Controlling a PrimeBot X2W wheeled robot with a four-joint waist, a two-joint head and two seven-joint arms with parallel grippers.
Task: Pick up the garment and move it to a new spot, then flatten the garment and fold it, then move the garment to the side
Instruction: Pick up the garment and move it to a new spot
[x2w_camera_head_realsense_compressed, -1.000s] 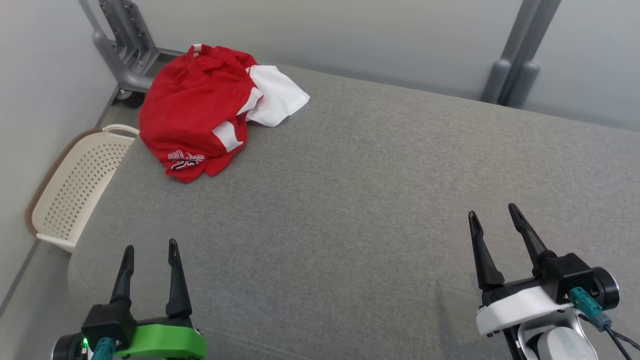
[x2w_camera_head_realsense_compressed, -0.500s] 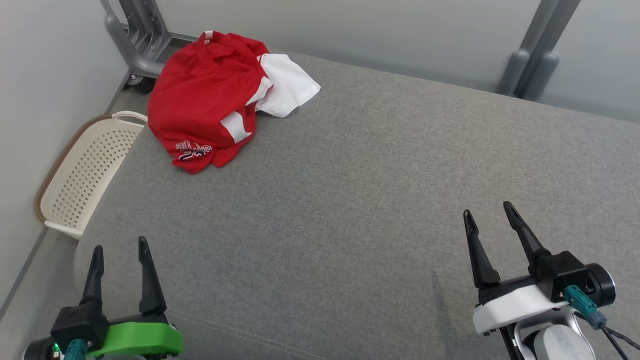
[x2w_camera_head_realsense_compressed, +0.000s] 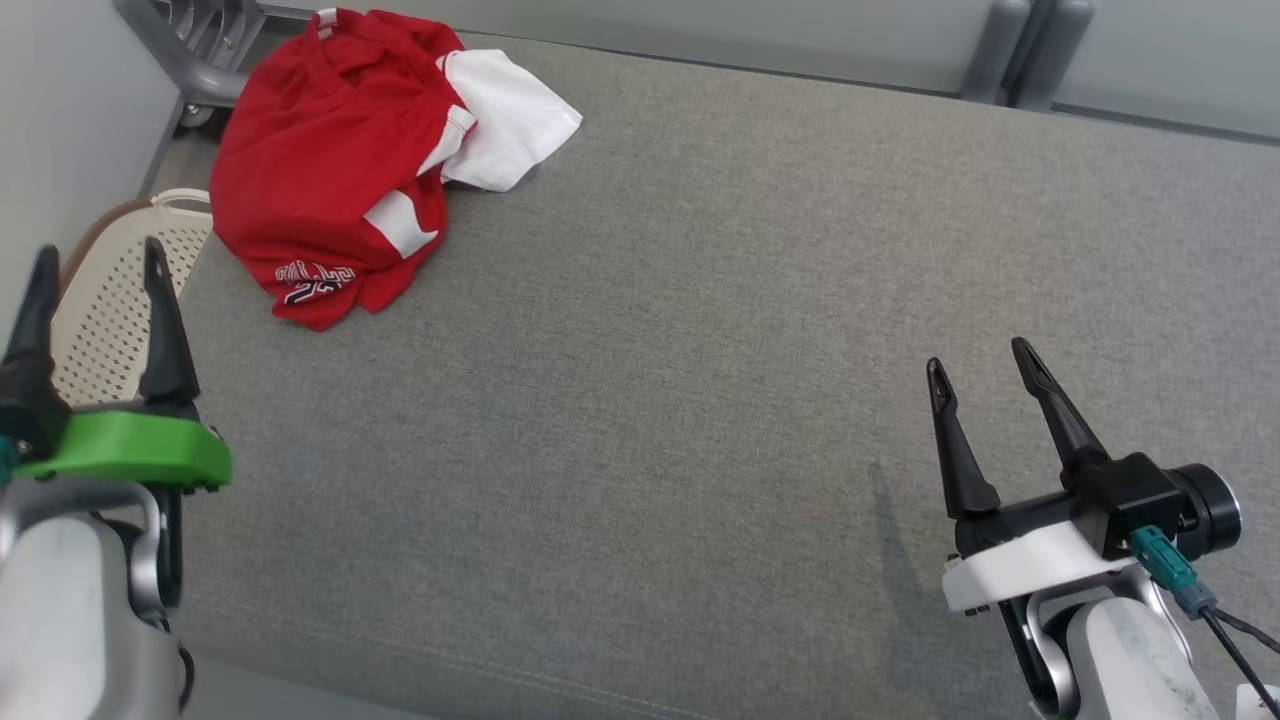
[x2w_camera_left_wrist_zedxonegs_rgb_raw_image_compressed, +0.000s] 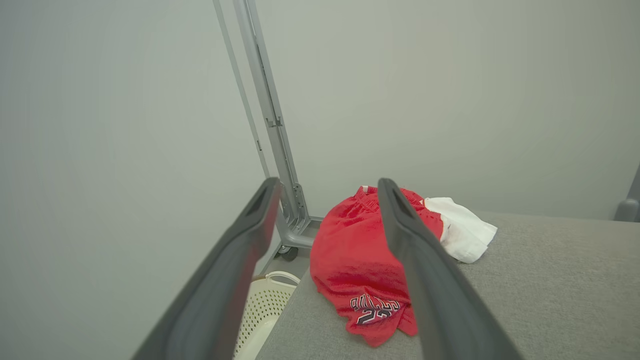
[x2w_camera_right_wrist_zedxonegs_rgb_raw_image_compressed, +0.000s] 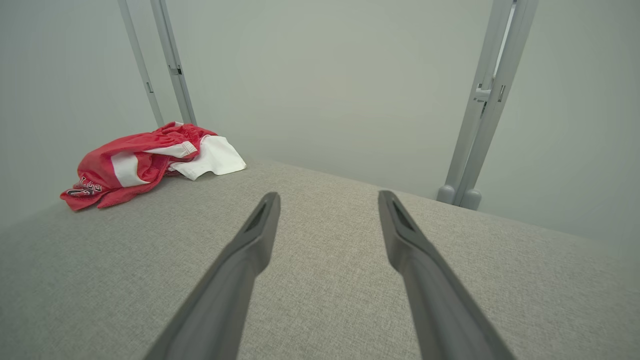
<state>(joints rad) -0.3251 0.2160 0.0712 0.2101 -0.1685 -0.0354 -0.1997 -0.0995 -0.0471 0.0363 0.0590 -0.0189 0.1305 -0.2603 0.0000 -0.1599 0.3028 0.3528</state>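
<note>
Two spread grippers (x2w_camera_head_realsense_compressed: 98, 247) (x2w_camera_head_realsense_compressed: 978, 354), seemingly aloft

A crumpled red-and-white garment (x2w_camera_head_realsense_compressed: 320, 190) lies on the grey fabric surface (x2w_camera_head_realsense_compressed: 700, 400).

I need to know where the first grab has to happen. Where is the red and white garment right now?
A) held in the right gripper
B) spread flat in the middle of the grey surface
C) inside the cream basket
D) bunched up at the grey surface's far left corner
D: the garment lies crumpled on the grey surface at its far left corner, just above the cream basket beside that edge.
</note>
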